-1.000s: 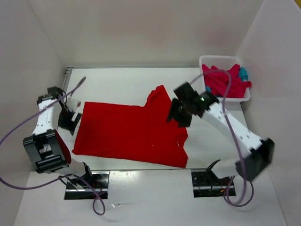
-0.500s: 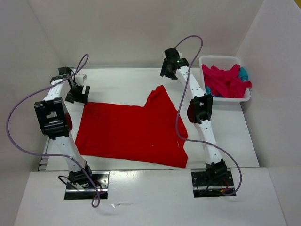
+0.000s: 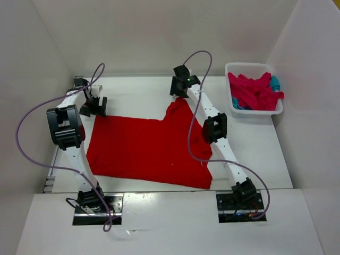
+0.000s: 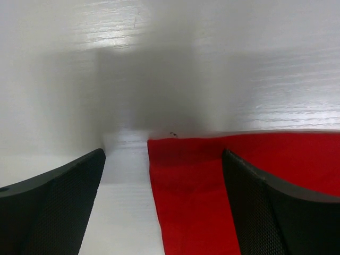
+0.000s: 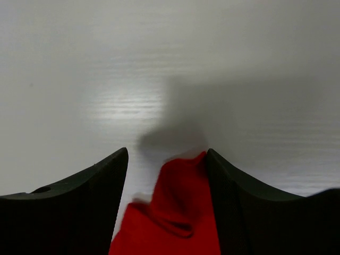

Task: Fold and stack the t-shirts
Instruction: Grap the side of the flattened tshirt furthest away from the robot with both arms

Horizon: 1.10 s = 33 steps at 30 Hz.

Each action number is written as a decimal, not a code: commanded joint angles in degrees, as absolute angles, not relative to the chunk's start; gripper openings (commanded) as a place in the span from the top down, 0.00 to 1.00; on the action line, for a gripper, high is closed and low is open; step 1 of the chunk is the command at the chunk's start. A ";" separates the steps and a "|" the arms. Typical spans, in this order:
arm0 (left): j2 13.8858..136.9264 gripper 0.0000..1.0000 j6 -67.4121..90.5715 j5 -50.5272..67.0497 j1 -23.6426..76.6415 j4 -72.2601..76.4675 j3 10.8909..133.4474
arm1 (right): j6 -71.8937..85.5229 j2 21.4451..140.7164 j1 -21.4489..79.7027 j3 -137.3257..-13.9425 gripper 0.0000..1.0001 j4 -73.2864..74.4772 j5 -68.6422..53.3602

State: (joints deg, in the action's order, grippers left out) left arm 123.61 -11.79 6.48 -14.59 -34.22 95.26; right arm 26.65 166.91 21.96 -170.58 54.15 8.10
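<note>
Red on white: shirt (image 3: pixel 149 151) spread flat across the table (image 3: pixel 255 149). Left gripper (image 4: pixel 163 159) agape astride the cloth's far-left corner, nothing grasped. Right gripper (image 5: pixel 167 154) likewise parted, a sleeve tip lying between its fingers (image 5: pixel 90 196). Pink shirt (image 3: pixel 254 91) and teal shirt (image 3: pixel 274 82) heaped in basket (image 3: pixel 247 64), far right.

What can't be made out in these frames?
Top view: left gripper and right gripper block any view of contact with the red t-shirt corners.
Wrist views: frame edges cut off most of that shirt.
Top view: teal t-shirt in the basket mostly buried under the pink t-shirt.
</note>
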 commanded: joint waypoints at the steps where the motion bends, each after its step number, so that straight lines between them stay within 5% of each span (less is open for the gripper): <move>1: 125.33 0.03 -10.11 8.00 -13.54 -32.96 96.42 | 26.54 168.40 22.59 -171.82 0.34 60.28 7.82; 8: 125.33 0.07 -10.11 6.59 -12.48 -32.96 94.04 | 26.46 165.51 21.09 -169.11 0.35 61.70 8.08; 13: 125.94 0.20 -10.11 5.54 -12.48 -32.96 93.52 | 26.46 163.22 21.62 -166.56 0.35 63.46 12.03; 16: 126.47 0.36 -10.11 6.06 -12.48 -32.96 93.52 | 26.46 163.21 21.62 -164.79 0.53 63.46 10.99; 17: 126.47 0.44 -10.11 6.06 -11.96 -32.96 94.04 | 26.46 163.21 21.62 -164.01 0.69 63.46 9.77; 22: 125.25 0.73 -10.63 6.06 -11.95 -32.96 94.04 | 25.22 162.16 21.62 -162.95 1.00 62.23 4.58; 28: 120.69 0.97 -12.65 6.06 -11.95 -32.96 92.29 | 25.22 158.84 21.62 -163.48 1.00 62.75 4.04; 33: 112.69 1.00 -18.09 5.54 -10.90 -32.43 88.69 | 23.30 146.63 19.95 -155.77 1.00 61.70 0.97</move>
State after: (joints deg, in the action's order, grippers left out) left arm 119.59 -13.54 6.15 -11.40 -32.86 90.08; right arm 25.17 158.67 20.95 -158.65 60.31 3.57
